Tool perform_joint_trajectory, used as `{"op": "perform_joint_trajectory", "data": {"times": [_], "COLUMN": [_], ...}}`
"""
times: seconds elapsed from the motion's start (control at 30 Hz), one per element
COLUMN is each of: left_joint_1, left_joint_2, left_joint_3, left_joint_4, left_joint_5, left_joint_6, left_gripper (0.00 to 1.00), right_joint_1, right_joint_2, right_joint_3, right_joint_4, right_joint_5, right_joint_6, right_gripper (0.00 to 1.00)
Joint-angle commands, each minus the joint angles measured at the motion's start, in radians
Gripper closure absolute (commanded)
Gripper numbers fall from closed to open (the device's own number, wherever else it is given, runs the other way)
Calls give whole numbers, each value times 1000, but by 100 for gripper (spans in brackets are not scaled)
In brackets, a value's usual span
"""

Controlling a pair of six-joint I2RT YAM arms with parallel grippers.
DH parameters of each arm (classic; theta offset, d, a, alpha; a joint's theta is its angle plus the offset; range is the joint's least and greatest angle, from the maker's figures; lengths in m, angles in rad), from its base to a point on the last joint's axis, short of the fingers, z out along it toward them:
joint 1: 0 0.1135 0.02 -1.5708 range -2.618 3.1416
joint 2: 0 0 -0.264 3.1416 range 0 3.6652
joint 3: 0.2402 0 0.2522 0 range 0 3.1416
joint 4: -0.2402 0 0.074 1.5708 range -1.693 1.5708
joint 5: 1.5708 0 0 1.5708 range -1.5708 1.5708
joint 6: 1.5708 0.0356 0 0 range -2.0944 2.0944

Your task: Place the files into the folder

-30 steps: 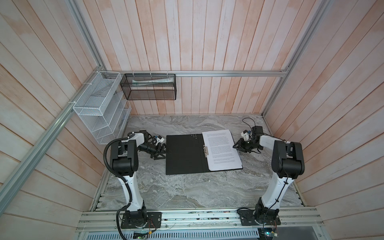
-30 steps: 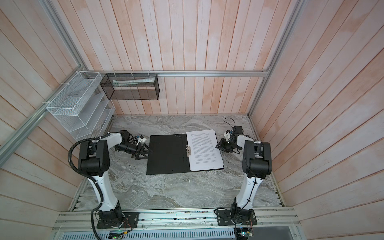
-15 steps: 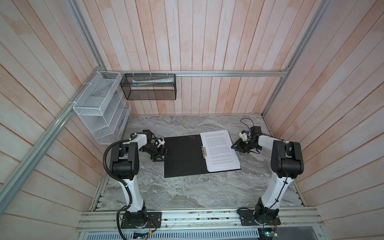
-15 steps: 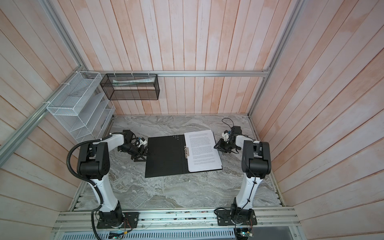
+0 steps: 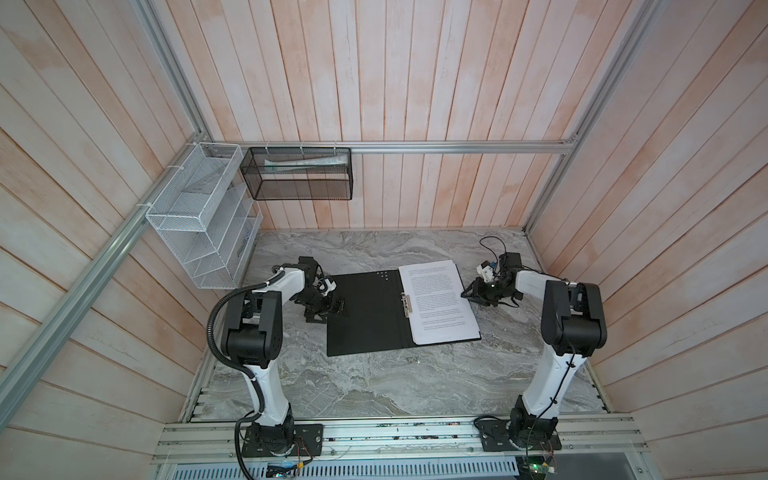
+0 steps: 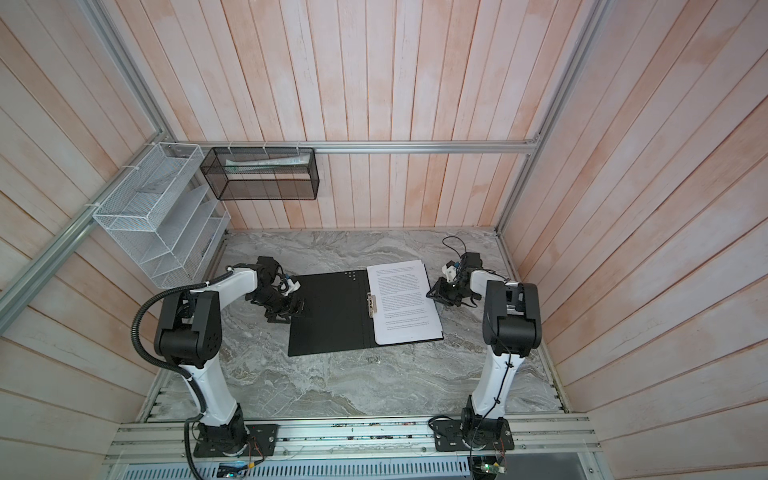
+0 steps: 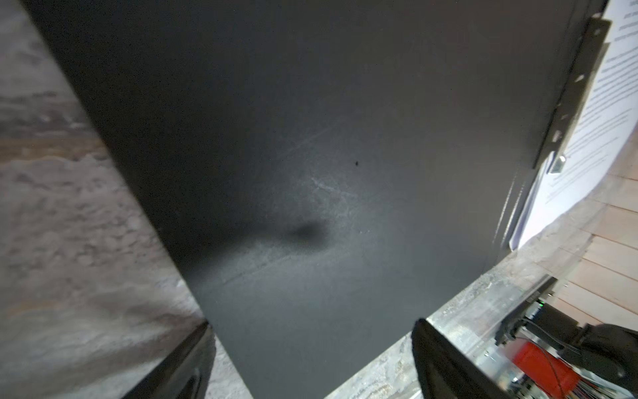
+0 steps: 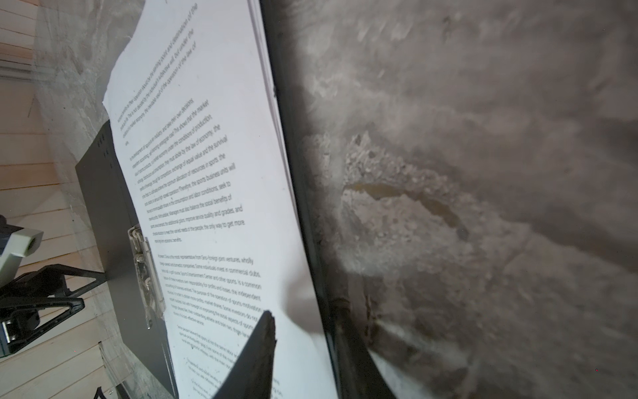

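In both top views the tabletop lies bare across the lower middle and along the upper strip; the folder with its files fills the centre, the left pincer and right pincer crowd its side edges, and a white wire rack and black mesh basket hang upper left.

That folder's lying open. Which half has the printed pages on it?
The half of the folder on the right in both top views: the files cover it, up against the spine clip. The other half is bare black.
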Motion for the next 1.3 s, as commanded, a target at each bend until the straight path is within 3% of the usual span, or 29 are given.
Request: {"op": "perform_joint_trajectory", "data": {"times": [0.0,0.13,0.37,0.57,0.77,0.93,1.27], "left_joint_1": [-4,-4,1,28,54,47,46], "left_joint_2": [2,43,147,117,110,161,148], "left_joint_3": [-66,-56,-19,4,3,17,56], "left_joint_4": [34,32,6,18,-19,-32,45], "left_joint_5": [-111,-58,357,591,699,793,762], "left_joint_6": [-19,-24,24,81,203,228,163], "left_gripper": [7,6,6,6,6,6,5], "right_joint_1": [37,37,39,39,47,59,85], "right_joint_2": [62,69,74,69,75,87,103], "right_joint_3": [-29,-27,-27,-27,-14,-6,6], "right_joint_4": [-119,-113,-119,-127,-140,-139,-163], "right_joint_5": [-15,-17,-24,-23,-24,-24,-29], "right_joint_6": [-5,-2,-6,-7,-6,-2,-6], "right_gripper": [68,68,68,68,68,68,68]}}
